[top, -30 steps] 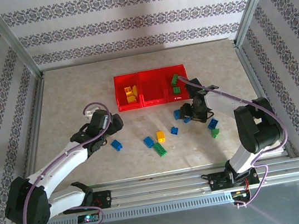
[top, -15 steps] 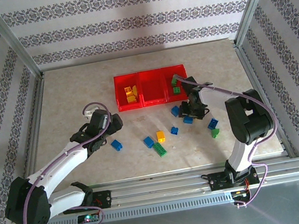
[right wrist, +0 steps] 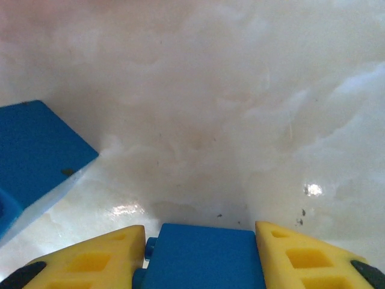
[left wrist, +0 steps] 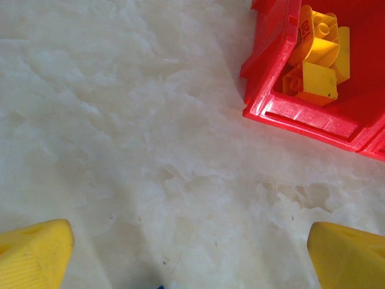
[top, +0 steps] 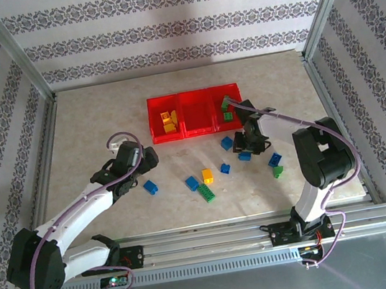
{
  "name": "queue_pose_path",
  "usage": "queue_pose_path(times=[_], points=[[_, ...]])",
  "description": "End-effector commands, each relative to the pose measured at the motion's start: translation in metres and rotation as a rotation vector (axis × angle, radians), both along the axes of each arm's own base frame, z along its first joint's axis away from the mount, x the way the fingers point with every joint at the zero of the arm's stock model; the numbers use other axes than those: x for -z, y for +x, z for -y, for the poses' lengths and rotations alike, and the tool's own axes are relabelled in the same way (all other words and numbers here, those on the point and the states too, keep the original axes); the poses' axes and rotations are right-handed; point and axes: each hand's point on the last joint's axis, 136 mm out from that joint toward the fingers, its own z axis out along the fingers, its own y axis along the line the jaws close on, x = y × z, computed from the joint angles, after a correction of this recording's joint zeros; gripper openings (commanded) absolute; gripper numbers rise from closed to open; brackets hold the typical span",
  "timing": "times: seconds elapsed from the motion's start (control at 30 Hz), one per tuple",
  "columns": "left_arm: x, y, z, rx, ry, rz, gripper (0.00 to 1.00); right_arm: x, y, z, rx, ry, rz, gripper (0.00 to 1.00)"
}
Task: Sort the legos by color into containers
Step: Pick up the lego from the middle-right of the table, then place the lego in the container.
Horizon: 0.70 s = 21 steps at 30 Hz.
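Right wrist view: right gripper (right wrist: pixel 198 232) narrowed over last second, jaws now pressed on blue brick (right wrist: pixel 204 259) on table (right wrist: pixel 198 90), near containers (top: pixel 196 118). Grasp judged made; lift expected next. Left gripper (left wrist: pixel 192 259) spread wide, empty.

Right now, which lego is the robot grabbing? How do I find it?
Start at the red containers and look just nearer the arms than the right-hand bin. The right end effector is there with one blue lego between its yellow fingers; its blue neighbours lie free.
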Motion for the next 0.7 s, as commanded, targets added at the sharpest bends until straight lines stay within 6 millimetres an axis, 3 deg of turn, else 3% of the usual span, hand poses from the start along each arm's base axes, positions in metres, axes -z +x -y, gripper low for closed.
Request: queue_pose_path(times=[0.0,0.3,0.5,0.67], points=[[-0.009,0.004,-0.006,-0.023,-0.008,0.025,1.00,-0.010,-0.008,-0.001,-0.008,-0.021,0.012,0.39],[-0.004,0.001,-0.006,-0.026,-0.013,0.012,1.00,-0.063,0.012,-0.024,-0.054,-0.005,0.182,0.35],[-0.001,-0.002,-0.006,-0.020,-0.015,-0.004,1.00,-0.101,0.040,-0.059,-0.139,0.021,0.314,0.35],[0.005,-0.008,-0.007,-0.019,-0.012,-0.035,1.00,-0.119,0.066,-0.089,-0.216,0.026,0.372,0.36]])
